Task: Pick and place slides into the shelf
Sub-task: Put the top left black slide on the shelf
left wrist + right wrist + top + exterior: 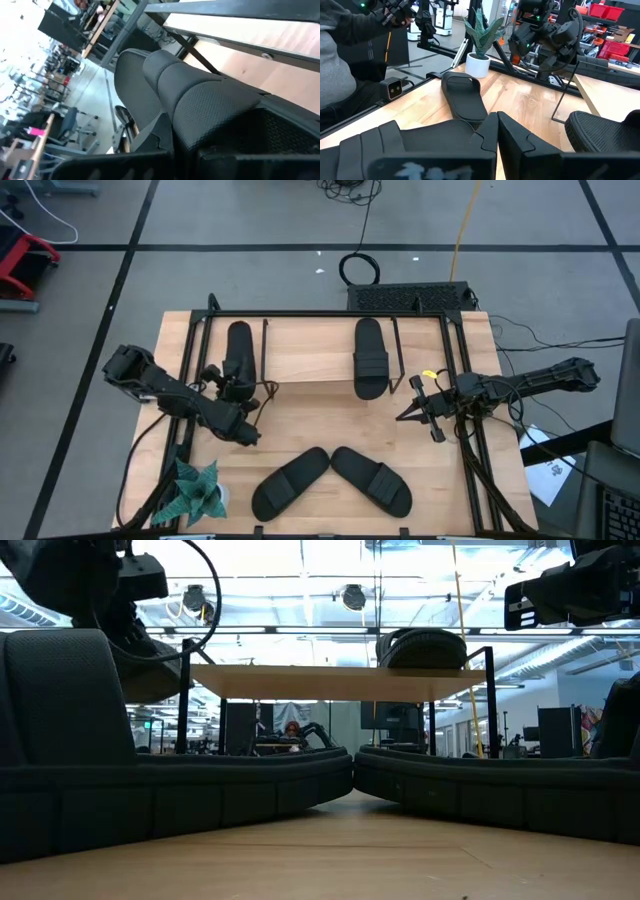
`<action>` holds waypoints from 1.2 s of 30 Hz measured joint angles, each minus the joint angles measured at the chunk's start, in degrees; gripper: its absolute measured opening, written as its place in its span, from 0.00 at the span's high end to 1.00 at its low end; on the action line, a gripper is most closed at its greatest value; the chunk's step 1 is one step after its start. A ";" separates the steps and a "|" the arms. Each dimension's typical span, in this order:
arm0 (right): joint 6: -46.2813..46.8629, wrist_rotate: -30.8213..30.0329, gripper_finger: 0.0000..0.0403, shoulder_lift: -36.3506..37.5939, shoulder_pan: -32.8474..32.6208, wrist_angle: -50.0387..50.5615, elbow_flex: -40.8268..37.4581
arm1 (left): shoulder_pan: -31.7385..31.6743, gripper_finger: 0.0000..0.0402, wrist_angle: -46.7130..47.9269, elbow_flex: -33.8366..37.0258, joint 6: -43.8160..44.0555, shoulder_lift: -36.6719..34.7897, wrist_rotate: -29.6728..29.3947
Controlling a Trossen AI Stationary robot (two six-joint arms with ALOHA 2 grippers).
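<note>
Slides number four in the high view: one [239, 358] is held in the air by the left hand, left of the shelf [310, 345], a second [370, 358] lies on the plank toward its right end, and two more [290, 483] [372, 479] rest on the worktop [470, 500] near its front edge, heels meeting in a V. The left hand [243, 418] sits just beside the left slide's near end, fingers pressed together on the slide. The right hand [415, 412] hovers near the shelf's right frame, also pinched closed but empty. A potted plant [195, 492] stands at the front left corner.

Low view: two slides fill the foreground, and one slide [421, 647] tops the plank.

Left wrist view: a ribbed strap [200, 100] fills the picture, probably the left slide's.

Right wrist view: one slide [465, 97] lies on the worktop before the plant [480, 45], and another slide [605, 132] shows at the edge.
</note>
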State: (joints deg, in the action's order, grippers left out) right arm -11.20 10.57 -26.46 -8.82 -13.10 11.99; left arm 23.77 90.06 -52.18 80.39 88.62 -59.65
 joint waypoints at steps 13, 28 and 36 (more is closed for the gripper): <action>-0.01 0.03 1.00 0.02 -0.01 0.02 0.00 | 2.69 1.00 0.00 -6.82 -2.03 -0.59 7.51; 0.66 0.15 1.00 0.02 -0.02 0.00 0.00 | -1.22 1.00 -0.01 -6.51 4.06 -0.59 6.61; 0.59 0.16 1.00 0.02 -0.01 0.01 0.00 | -3.31 1.00 -0.04 -6.51 0.47 -0.59 5.43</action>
State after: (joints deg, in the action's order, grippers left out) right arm -10.61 10.73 -26.44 -8.83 -13.10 11.99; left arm 20.46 90.02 -58.70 80.86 88.03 -54.22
